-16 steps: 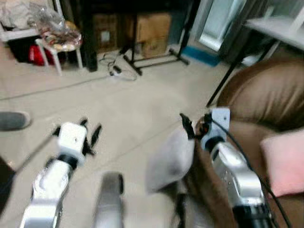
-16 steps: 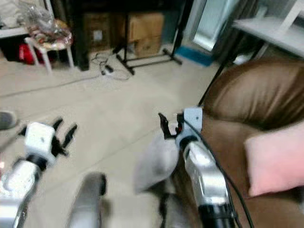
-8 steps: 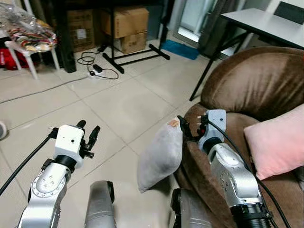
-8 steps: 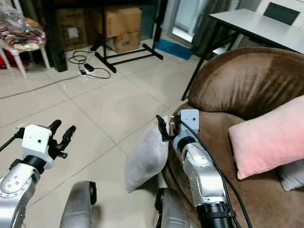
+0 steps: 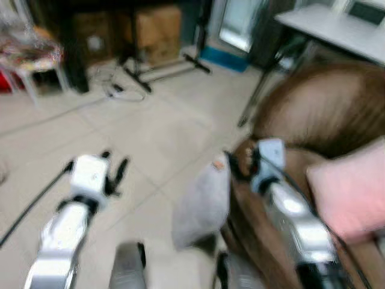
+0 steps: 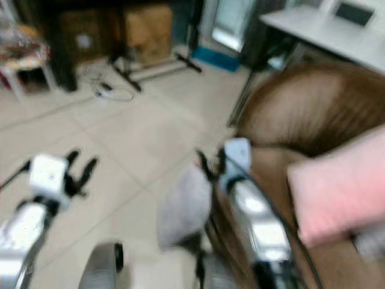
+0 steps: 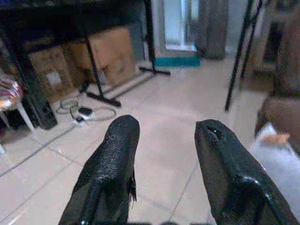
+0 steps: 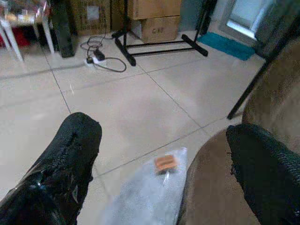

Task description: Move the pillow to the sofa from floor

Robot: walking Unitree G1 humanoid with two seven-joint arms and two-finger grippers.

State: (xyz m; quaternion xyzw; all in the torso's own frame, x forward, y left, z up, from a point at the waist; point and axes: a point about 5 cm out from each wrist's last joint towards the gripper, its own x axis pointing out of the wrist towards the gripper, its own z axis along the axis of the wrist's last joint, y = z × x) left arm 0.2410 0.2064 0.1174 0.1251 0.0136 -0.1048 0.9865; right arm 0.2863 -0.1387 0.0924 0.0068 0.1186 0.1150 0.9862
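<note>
Meanwhile, grey pillow point(image 5: 201, 208) stands on floor point(image 5: 156, 135), apparently leaning against brown sofa point(image 5: 313, 114). Right gripper point(image 8: 164, 154) spread wide high above pillow's top; left gripper point(image 7: 161, 154) spread, empty, over tiles.

Floor point(image 5: 162, 135): pale tiles, seen blurred in the head views.
Grey pillow point(image 5: 201, 208): stood on end on the floor, leaned against the front of the sofa.
Sofa point(image 5: 325, 108): brown, stood on the floor.
Pink pillow point(image 5: 349, 192): laid on the sofa seat, against the backrest.
Black stand point(image 8: 154, 42): feet set on the floor, well away from the sofa.
Cable point(image 8: 105, 63): laid on the floor beside the stand.
Cardboard boxes point(image 8: 157, 21): placed on the floor behind the stand.
</note>
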